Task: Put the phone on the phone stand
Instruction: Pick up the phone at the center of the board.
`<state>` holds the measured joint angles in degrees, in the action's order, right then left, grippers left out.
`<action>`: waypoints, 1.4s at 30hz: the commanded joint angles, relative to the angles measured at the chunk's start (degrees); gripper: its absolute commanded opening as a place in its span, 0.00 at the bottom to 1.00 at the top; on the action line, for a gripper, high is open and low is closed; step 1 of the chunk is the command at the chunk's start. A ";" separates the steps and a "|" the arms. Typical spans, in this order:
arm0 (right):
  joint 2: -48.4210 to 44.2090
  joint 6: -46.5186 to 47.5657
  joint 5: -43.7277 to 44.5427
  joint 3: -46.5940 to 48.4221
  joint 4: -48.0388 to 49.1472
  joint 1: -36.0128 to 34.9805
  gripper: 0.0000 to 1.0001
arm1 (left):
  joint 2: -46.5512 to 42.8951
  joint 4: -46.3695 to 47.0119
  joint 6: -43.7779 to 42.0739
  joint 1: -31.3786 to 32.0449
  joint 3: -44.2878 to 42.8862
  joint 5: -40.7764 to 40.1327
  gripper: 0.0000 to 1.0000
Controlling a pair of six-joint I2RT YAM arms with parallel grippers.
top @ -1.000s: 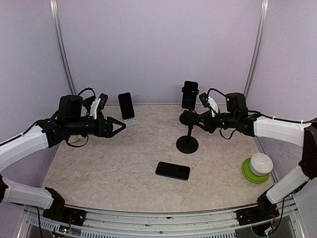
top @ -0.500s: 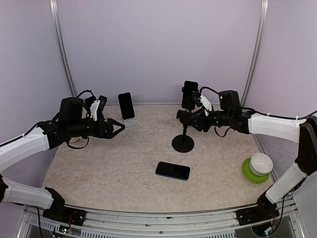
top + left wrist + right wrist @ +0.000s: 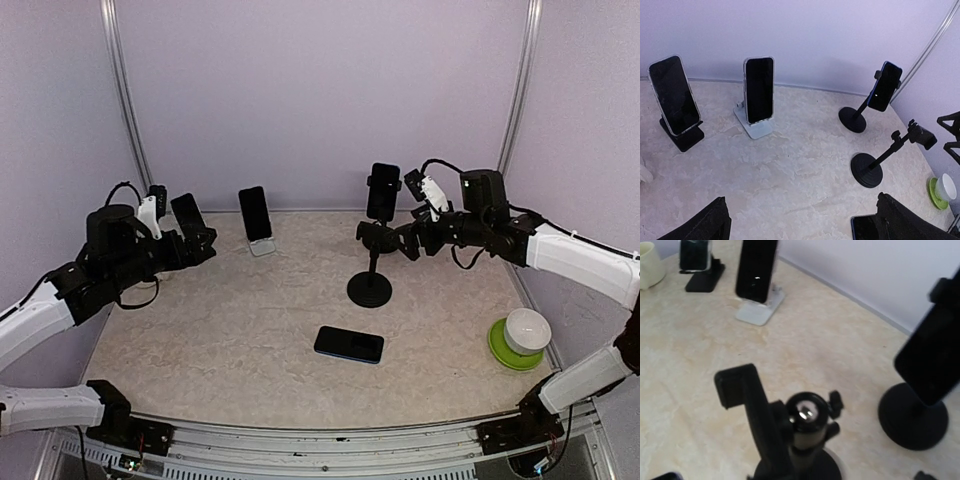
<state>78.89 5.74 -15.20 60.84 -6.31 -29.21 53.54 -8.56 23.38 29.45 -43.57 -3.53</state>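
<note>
Slim dark blue-edged phone [image 3: 348,344] lies flat on beige marbled table [image 3: 200,340], just beside empty black round-base stand [image 3: 369,290]. Looks rigid and slick, I'd pinch the long edges. Left claw [image 3: 801,200] wide; right claw [image 3: 403,243] at the stand's head, can't tell its opening

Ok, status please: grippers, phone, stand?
Copy: left gripper open, empty. The right gripper by the empty stand head, grip unclear. The phone flat on table, untouched; nothing between it and stand.
</note>
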 commanded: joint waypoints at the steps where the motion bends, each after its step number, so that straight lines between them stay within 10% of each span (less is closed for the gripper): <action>1: -4.60 -1.61 3.30 1.16 -5.90 -0.41 1.00 | -5.60 2.35 2.50 -0.14 1.72 -4.89 0.99; 17: -11.67 -3.48 5.20 -6.02 -14.93 -13.01 1.00 | -6.58 1.85 4.20 -0.08 2.99 -6.35 0.99; 42: 14.65 2.05 6.83 -1.77 -20.45 -21.36 1.00 | -7.22 1.53 4.60 -0.07 4.68 -5.89 0.99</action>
<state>91.81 6.52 -9.13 58.17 -23.88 -49.78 47.18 -7.81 28.25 29.45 -39.48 -9.37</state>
